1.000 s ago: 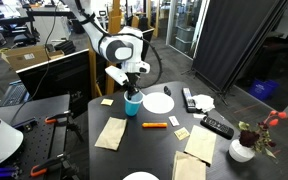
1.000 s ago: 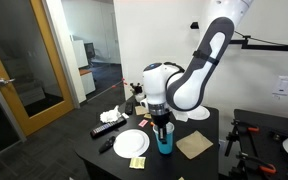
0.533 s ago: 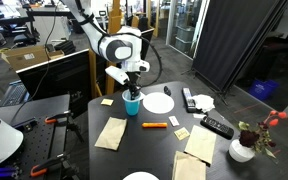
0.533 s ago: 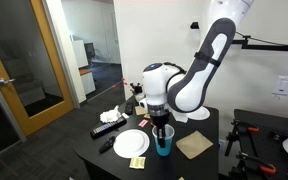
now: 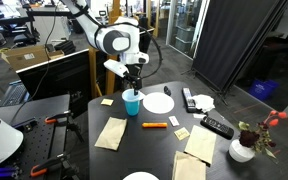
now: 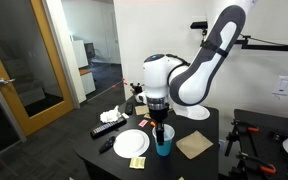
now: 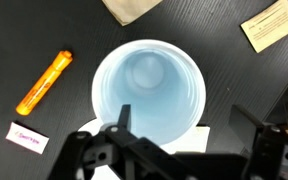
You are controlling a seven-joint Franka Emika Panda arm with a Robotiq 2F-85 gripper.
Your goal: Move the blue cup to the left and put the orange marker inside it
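Observation:
The blue cup (image 5: 132, 103) stands upright on the black table (image 5: 149, 145), next to a white plate; it also shows in an exterior view (image 6: 164, 141). My gripper (image 5: 134, 82) hangs just above its rim, open and holding nothing. In the wrist view I look straight down into the empty blue cup (image 7: 149, 88). There my gripper (image 7: 189, 122) has one fingertip (image 7: 124, 115) over the cup's mouth and the other outside the rim. The orange marker (image 7: 44, 82) lies flat on the table beside the cup, also seen in an exterior view (image 5: 154, 125).
A white plate (image 5: 158, 102) lies beside the cup, and another plate (image 6: 131, 143) shows in an exterior view. Black remotes (image 5: 217, 127) and a white vase with flowers (image 5: 246, 146) stand farther off. Brown napkins (image 5: 111, 133) and yellow sticky notes (image 7: 270, 24) lie about.
The gripper's jaws have opened and let go of the blue cup, and the gripper has risen a little above the rim. The cup and marker have stayed in place.

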